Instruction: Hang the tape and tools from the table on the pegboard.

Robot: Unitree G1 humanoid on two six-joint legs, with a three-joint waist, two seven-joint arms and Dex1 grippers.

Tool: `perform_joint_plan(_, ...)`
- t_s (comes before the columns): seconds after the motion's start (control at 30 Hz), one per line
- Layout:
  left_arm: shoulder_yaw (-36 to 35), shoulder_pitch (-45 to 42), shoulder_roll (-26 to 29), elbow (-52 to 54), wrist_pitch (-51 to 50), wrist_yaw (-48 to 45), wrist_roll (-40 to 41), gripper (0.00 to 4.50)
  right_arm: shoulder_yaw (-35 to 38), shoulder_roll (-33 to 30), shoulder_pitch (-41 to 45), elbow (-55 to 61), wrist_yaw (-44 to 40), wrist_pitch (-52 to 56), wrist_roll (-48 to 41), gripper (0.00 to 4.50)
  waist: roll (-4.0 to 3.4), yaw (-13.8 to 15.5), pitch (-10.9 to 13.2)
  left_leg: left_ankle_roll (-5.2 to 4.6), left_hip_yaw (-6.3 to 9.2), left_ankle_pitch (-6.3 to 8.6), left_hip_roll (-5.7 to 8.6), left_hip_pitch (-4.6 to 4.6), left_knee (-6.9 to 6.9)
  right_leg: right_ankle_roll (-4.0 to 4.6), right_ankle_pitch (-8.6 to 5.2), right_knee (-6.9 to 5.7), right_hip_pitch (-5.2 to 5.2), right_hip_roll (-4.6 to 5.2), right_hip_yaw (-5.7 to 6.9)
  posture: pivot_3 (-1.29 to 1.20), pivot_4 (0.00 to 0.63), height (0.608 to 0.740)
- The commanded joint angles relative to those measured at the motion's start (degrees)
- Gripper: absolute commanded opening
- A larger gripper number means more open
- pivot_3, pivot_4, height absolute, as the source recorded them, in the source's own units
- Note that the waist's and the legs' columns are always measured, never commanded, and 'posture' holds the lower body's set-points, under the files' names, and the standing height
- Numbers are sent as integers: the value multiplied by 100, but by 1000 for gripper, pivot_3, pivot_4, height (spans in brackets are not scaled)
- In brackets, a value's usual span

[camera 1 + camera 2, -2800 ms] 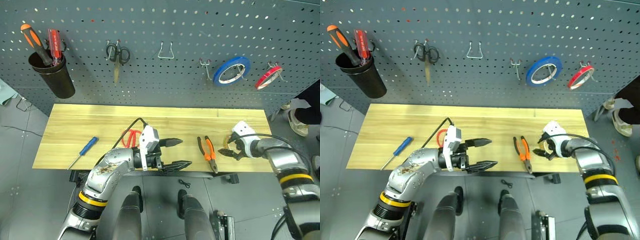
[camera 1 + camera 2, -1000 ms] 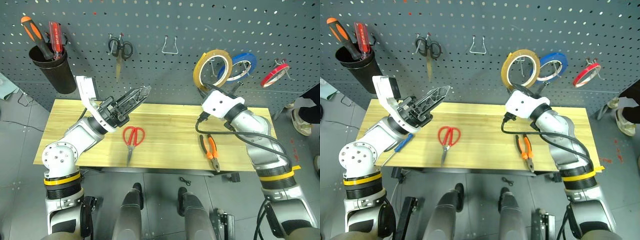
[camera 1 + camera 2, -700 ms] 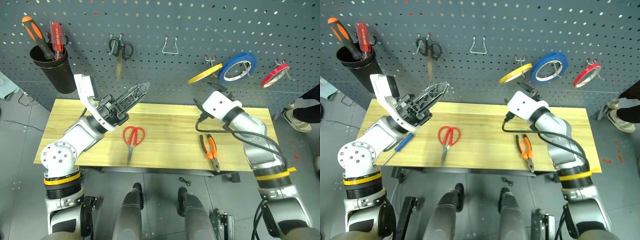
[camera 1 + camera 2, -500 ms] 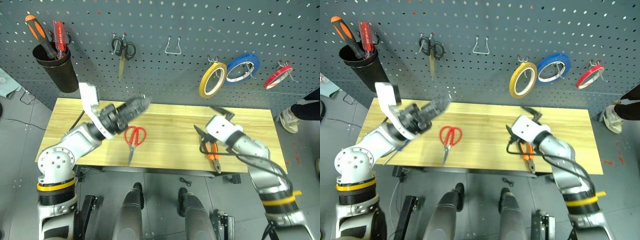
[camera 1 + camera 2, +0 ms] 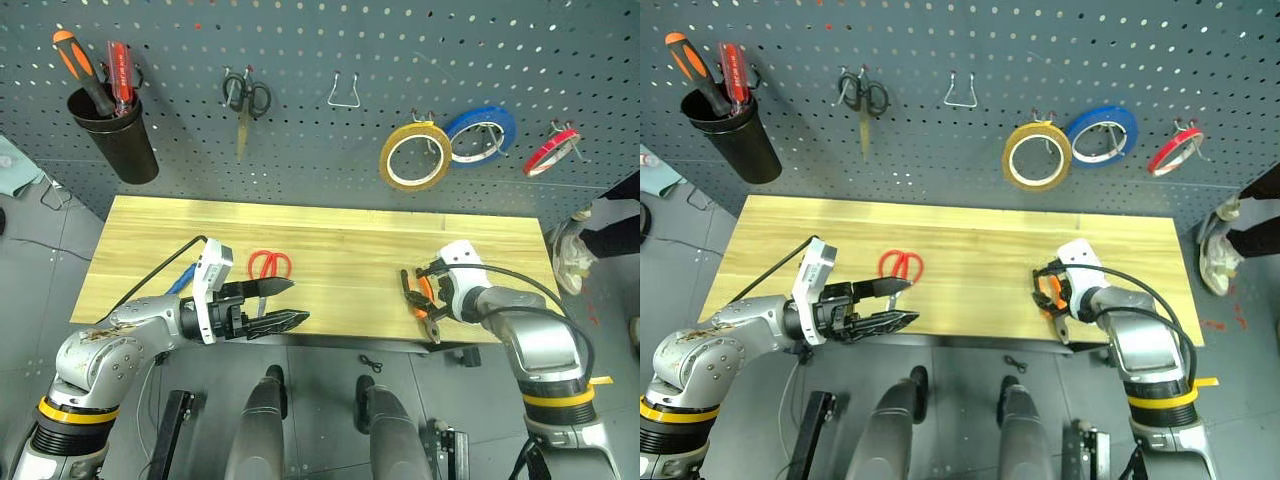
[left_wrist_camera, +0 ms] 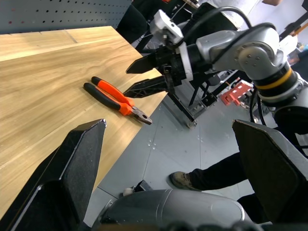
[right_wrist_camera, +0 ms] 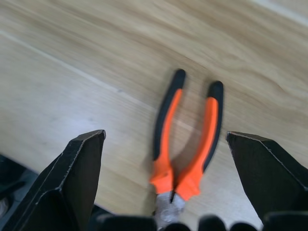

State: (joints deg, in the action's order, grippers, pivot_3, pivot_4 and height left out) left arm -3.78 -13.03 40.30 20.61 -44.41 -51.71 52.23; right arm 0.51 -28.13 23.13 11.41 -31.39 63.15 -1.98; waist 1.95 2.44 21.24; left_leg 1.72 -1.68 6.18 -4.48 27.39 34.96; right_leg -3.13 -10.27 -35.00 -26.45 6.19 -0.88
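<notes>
Step in hand, as judged: pick up the pliers (image 5: pixel 1051 292), which lay near the front edge of the desk (image 5: pixel 340 250), handles toward the pegboard (image 5: pixel 300 90), nose toward the edge.

Right hand (image 7: pixel 163 159) sat just above the pliers, fingers spread wide, one either side of the orange-and-black handles, holding nothing; contact could not be confirmed. Advice: lower straight, close across both handles near the pivot, and lift level so the handles stay free for a hook.

Left hand (image 5: pixel 275 304) was spread too, empty, hovering at the front edge just beside the red-handled scissors (image 5: pixel 266 266).

Tape (image 5: pixel 414 155) already hung on a pegboard hook, beside the blue roll (image 5: pixel 478 135). Blue-handled screwdriver (image 5: pixel 181 281) lay on the desk, partly hidden by the left arm.
</notes>
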Motion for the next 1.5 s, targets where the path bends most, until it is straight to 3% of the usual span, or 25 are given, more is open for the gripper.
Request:
perform_joint_plan(0.03,-164,110,56,398,-43,-74,181,4500,142,42,227,-340,228,383,-108,4468,0,-1,0,-12,0,-7,1,3,-1,-4,-3,1,-1,0,-1,123,389,740)
perform_joint_plan(0.63,-300,206,87,774,-307,51,454,4500,-209,44,439,-1795,393,-246,-201,4468,0,25,2,-16,1,-8,3,3,-14,-15,-29,-2,-1,0,-1,173,404,740)
perform_joint_plan(0.67,-303,207,92,783,-313,54,464,4500,-219,31,479,-1905,395,-325,-188,3935,0,22,2,-16,1,-8,3,3,-14,-15,-29,-2,-1,0,-1,183,402,740)
perform_joint_plan(0.83,-294,194,94,815,-343,86,505,4500,-288,49,652,-2303,336,-624,-189,2309,0,36,2,-16,2,-8,3,3,-16,-15,-30,-2,-1,0,0,188,402,740)
perform_joint_plan(0.97,-281,204,95,806,-330,78,497,4500,-364,43,653,-2372,263,-743,-190,2292,0,36,2,-16,2,-8,3,3,-16,-15,-30,-1,0,0,0,186,399,740)
perform_joint_plan(1.1,-438,213,33,791,-345,199,639,4500,-393,-114,502,-1624,-95,-592,-418,2292,-1,47,3,-16,2,-8,3,3,-18,-14,-30,-1,-1,0,0,186,394,740)
perform_joint_plan(1.23,-922,341,-130,805,-446,674,1241,4500,-138,-103,441,344,-522,-807,-1063,2292,-3,19,6,-16,2,-8,3,19,-22,-16,-31,-4,-22,0,-2,179,386,740)
perform_joint_plan(1.33,-1427,322,-357,750,-480,1382,2004,4500,280,461,986,1580,-224,-1038,-1596,2292,-3,-16,6,-16,5,-8,-5,32,-19,-54,-8,-16,-42,-9,-3,161,375,740)
perform_joint_plan(1.5,-1917,-368,-782,413,-121,2609,2958,4500,280,1190,2448,1384,714,-2475,-1126,2292,-3,64,6,-9,14,-13,-17,45,-12,-51,-1,-22,-52,-31,0,156,367,740)
